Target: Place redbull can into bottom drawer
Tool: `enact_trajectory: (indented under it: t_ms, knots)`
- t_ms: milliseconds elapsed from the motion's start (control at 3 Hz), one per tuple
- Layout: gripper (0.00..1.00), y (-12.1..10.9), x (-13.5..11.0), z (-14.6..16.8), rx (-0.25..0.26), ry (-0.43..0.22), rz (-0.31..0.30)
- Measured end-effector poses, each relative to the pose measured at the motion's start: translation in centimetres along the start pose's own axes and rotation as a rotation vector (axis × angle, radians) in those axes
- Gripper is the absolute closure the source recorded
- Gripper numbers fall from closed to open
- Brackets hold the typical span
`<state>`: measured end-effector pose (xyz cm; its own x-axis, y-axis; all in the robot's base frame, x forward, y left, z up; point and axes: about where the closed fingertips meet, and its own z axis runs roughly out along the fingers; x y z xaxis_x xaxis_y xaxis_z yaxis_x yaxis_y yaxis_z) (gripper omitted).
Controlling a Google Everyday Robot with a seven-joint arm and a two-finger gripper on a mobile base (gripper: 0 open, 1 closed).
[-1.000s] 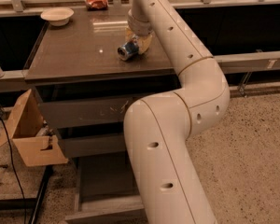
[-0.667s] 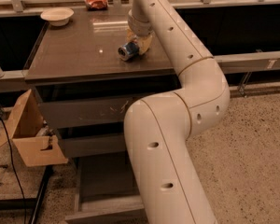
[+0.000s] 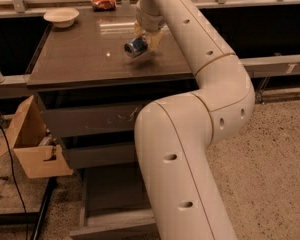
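The redbull can (image 3: 134,47), blue and silver, lies on its side with its silver end facing me, over the dark tabletop (image 3: 80,59). My gripper (image 3: 146,39) reaches down from the arm and is shut on the can, holding it just above the top, with a shadow beneath it. The bottom drawer (image 3: 110,194) is pulled out near the floor as a shallow grey tray. My arm's big lower link (image 3: 180,174) covers its right part.
A white bowl (image 3: 61,16) and a red-orange snack wrapper (image 3: 103,1) sit at the table's back edge. The upper drawer front with white scratches (image 3: 95,119) is closed. An open cardboard box (image 3: 32,146) and a black cable stand left of the drawers.
The can has risen slightly off the tabletop and shifted a little left with the gripper. Nothing else moved.
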<state>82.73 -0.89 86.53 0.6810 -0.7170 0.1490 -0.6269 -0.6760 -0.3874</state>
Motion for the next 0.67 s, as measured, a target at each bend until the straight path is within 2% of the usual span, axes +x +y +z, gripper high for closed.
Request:
enact_trajectory:
  t_ms: [333, 667]
  knots:
    - [1.00, 0.5, -0.6, -3.7, 0.036, -0.016, 0.049]
    - [1.00, 1.3, -0.3, -10.0, 0.209, -0.042, 0.172]
